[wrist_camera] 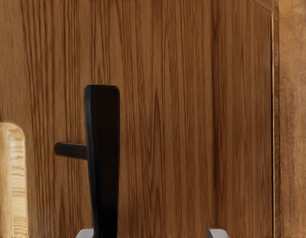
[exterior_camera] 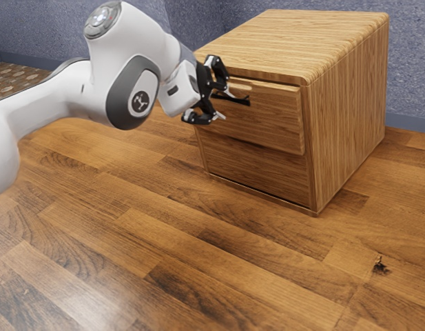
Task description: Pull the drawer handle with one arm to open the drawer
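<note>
Job now: pull black handle [exterior_camera: 241, 101] with gripper finger hooked behind it, right at top drawer's [exterior_camera: 271, 121] front. Spread wide, holding nothing yet. Keep fingers open and pull straight back from drawer. No twisting, or might slip off.

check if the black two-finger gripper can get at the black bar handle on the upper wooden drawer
Probably yes: the black two-finger gripper is right at the black bar handle, open and straddling it, with nothing blocking the wooden drawer front.
</note>
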{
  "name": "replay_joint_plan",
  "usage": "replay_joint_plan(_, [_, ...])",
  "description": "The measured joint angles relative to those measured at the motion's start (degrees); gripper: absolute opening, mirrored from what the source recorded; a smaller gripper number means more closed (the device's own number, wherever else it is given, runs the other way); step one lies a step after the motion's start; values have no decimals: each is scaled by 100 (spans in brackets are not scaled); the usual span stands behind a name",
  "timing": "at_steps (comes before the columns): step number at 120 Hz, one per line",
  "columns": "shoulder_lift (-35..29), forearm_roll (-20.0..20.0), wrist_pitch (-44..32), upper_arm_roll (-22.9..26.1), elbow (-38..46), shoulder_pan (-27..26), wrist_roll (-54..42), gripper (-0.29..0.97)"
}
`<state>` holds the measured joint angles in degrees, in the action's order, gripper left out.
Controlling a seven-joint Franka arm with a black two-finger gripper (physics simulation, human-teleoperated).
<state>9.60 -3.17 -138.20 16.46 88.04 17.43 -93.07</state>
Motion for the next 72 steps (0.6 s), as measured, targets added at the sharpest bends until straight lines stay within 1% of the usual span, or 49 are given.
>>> replay_joint_plan(16, [-89, -6, 4, -60, 95, -2, 3, 22])
replay_joint_plan(38, [-149, 6, 12, -73, 196, -3, 8, 24])
replay_joint_plan(54, [-163, 13, 9, -78, 286, -4, 13, 29])
replay_joint_plan(72, [-309, 20, 17, -76, 433, -3, 18, 24])
